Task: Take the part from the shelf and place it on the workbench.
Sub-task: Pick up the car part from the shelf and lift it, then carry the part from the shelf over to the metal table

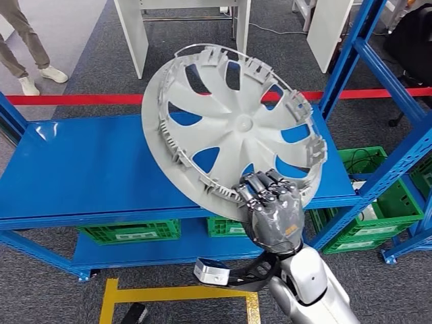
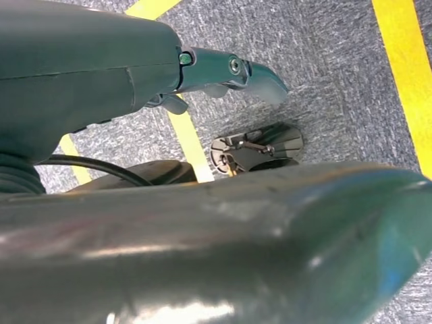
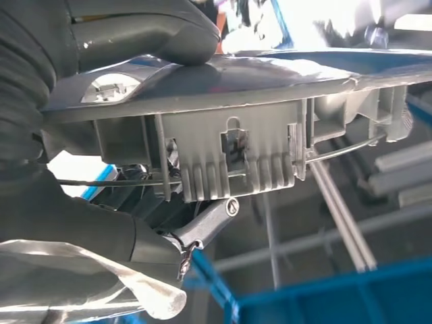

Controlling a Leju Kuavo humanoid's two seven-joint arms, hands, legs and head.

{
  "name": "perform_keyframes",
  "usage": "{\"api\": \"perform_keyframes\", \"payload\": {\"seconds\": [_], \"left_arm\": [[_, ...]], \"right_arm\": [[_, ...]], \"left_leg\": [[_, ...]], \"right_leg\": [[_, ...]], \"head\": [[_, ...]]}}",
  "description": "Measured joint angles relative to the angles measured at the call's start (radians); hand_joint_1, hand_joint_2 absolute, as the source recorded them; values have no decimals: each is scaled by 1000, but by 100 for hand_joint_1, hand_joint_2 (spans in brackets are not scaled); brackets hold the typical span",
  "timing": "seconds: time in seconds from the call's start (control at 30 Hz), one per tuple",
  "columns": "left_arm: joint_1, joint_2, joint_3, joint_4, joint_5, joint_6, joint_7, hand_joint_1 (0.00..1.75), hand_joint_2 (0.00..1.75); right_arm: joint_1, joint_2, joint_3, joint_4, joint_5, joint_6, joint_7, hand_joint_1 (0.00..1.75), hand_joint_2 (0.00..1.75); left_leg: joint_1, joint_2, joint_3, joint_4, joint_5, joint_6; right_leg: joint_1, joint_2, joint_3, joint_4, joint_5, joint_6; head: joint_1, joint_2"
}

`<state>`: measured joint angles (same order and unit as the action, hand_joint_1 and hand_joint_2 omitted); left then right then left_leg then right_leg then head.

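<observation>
Right hand [image 1: 271, 206] clamps wheel cover [image 1: 229, 125] rim at 5 o'clock, tilting it off shelf [image 1: 92, 169]; left hand [image 2: 152, 74] state unclear.

Likely a workshop, blue steel shelving [image 1: 92, 162], green crates [image 1: 385, 202], yellow floor tape [image 1: 178, 294]

My right arm reaches up and forward from the lower right, silver forearm angled toward centre, wrist bent so the back of my right hand [image 1: 273, 214] faces the head camera. Its dark fingers [image 1: 264, 183] curl over the near rim of the grey wheel cover [image 1: 231, 125], and in the right wrist view my thumb [image 3: 152, 30] presses one face of that rim while the fingers close on the other. My left hand [image 2: 152, 74] hangs low beside my body, one finger [image 2: 239, 69] extended, holding nothing.
</observation>
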<state>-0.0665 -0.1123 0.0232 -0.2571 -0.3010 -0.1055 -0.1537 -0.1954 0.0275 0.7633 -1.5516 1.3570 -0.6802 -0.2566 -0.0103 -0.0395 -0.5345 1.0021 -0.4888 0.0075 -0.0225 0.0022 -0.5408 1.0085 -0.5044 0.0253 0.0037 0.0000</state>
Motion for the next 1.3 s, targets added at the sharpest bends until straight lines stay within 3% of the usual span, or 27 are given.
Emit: {"api": "perform_keyframes", "payload": {"seconds": [0.23,0.43,1.3], "left_arm": [[-6,5,-16,0,0,-3,6,0,0],[-9,7,-28,0,-4,-3,9,0,0],[-14,12,-70,0,20,41,12,0,0]], "right_arm": [[-106,-34,163,127,-33,32,76,175,175],[-141,-44,224,171,-33,35,96,175,175],[-192,-74,284,197,4,12,203,175,175]], "left_leg": [[0,0,0,0,0,0],[0,0,-1,0,0,0],[0,0,0,0,0,0]], "right_leg": [[0,0,0,0,0,0],[0,0,-1,0,0,0],[0,0,-1,0,0,0]], "head": [[0,0],[0,0],[0,0]]}}
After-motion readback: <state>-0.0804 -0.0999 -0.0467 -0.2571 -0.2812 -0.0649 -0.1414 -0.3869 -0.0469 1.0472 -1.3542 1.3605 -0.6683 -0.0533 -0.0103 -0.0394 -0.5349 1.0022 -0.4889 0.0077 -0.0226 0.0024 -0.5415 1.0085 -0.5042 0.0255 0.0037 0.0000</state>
